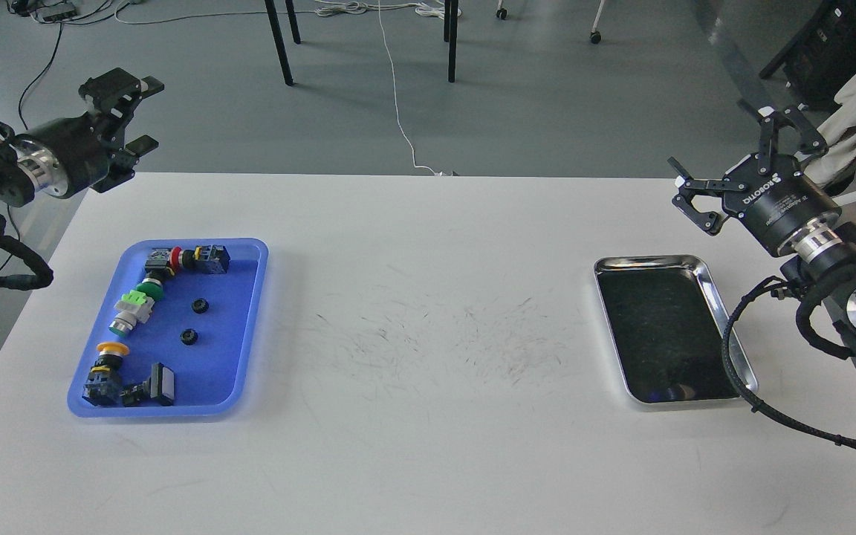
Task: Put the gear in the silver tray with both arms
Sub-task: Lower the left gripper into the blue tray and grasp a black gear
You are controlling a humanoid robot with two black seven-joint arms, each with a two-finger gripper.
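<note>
On the wide white table the rectangular blue plastic tray sits at the left and the shiny silver metal tray lies empty well apart at the right. The black left gripper and black right gripper hover off the far corners, both with jaws spread and holding nothing. Nothing is picked yet, I judge; next the left arm must descend over a small black round gear or its twin.
</note>
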